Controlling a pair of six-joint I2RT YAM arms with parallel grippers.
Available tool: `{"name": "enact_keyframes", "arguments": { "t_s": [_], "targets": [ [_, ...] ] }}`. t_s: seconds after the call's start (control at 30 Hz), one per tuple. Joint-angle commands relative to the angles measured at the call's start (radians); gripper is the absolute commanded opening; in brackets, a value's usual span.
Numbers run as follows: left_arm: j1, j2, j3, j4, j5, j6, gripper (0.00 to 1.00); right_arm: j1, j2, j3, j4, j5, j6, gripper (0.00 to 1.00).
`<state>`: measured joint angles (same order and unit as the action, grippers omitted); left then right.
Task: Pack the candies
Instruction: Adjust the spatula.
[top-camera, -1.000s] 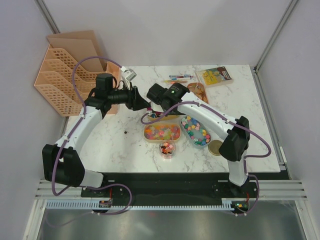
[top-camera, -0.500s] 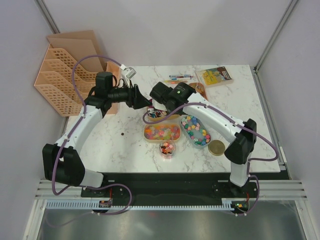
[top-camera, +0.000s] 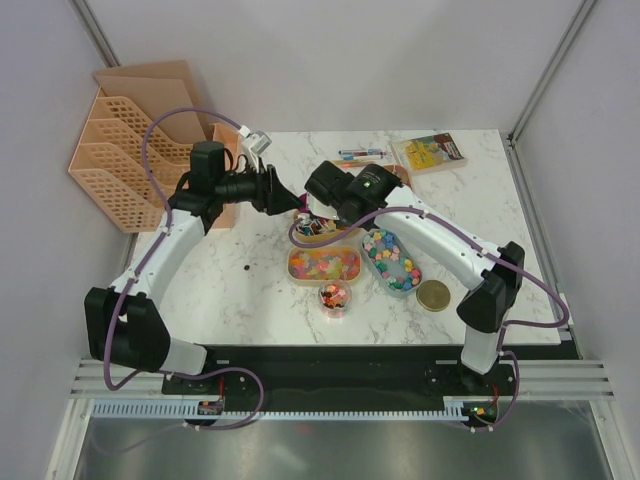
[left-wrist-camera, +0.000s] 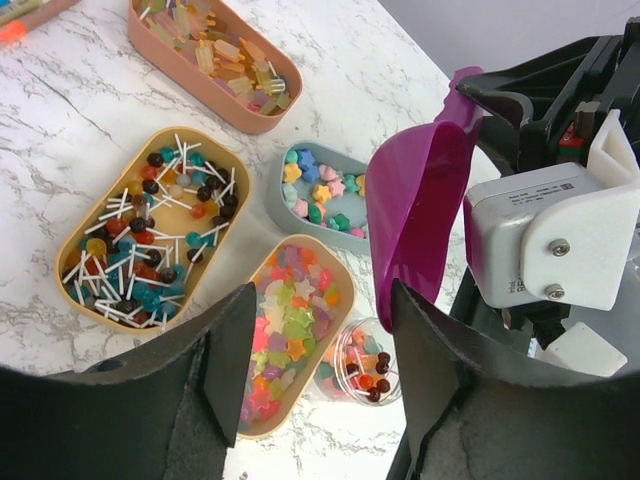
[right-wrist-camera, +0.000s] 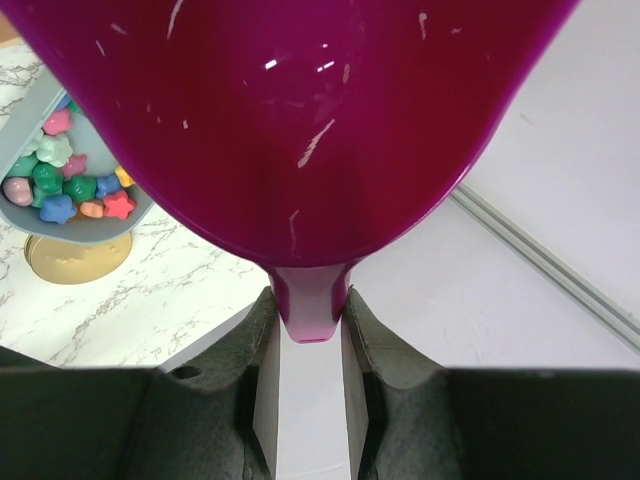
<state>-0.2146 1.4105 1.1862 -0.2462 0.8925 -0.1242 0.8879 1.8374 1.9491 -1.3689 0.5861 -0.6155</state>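
The candies lie in open trays: lollipops in a tan tray (top-camera: 326, 230) (left-wrist-camera: 150, 230), star sweets in a yellow tray (top-camera: 324, 264) (left-wrist-camera: 290, 330), more stars in a grey-blue tray (top-camera: 390, 260) (left-wrist-camera: 322, 195) (right-wrist-camera: 65, 180), pastel chunks in a pink tray (left-wrist-camera: 215, 60). A small clear jar (top-camera: 335, 297) (left-wrist-camera: 360, 362) holds a few sweets. My right gripper (top-camera: 313, 205) (right-wrist-camera: 308, 300) is shut on the handle of a magenta scoop (right-wrist-camera: 300, 120) (left-wrist-camera: 420, 200), held above the lollipop tray. My left gripper (top-camera: 285, 203) (left-wrist-camera: 320, 345) is open and empty, close beside the scoop.
A gold lid (top-camera: 433, 295) (right-wrist-camera: 75, 255) lies right of the jar. Pens (top-camera: 360, 155) and a flat yellow packet (top-camera: 430, 152) lie at the back. An orange file rack (top-camera: 140, 150) stands at the back left. A small dark speck (top-camera: 247, 267) lies on the marble.
My right arm has swung its elbow to the right, uncovering the gold lid, and its gripper with the scoop has risen slightly. My left arm has barely moved.
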Motion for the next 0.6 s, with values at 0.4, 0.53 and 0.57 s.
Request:
{"name": "enact_keyframes", "arguments": {
  "t_s": [0.4, 0.53, 0.57],
  "targets": [
    [0.006, 0.022, 0.004, 0.166, 0.259, -0.163, 0.02, 0.009, 0.051, 0.117, 0.019, -0.020, 0.036, 0.00],
    [0.026, 0.041, 0.029, 0.162, 0.354, -0.198, 0.02, 0.005, 0.028, 0.103, 0.031, -0.028, 0.033, 0.00],
    [0.030, 0.045, 0.035, 0.162, 0.373, -0.203, 0.02, 0.000, 0.017, 0.096, 0.036, -0.031, 0.043, 0.06]
  ]
}}
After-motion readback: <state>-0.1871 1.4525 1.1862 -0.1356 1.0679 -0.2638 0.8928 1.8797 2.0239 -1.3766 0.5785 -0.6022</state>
